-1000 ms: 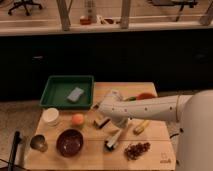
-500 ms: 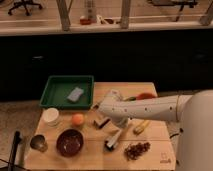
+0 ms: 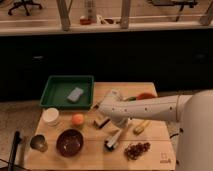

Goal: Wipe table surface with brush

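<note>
The hand (image 3: pixel 116 131) hangs over the brush (image 3: pixel 113 140) at mid-bench (image 3: pixel 155 145), barely moved from a moment ago; its grip I cannot tell; wiping not begun.

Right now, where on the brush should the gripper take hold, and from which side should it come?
Probably across the middle of the brush, from above. It lies flat on the table surface, long and narrow, slanted, pale back up, so its long sides offer the grip. The gripper sits just above its upper end.

Office-style lab space, rolling chairs (image 3: pixel 24 6) behind glass partition (image 3: pixel 92 12), dark counter front, gripper (image 3: pixel 116 129) over wooden tabletop (image 3: pixel 95 152)
</note>
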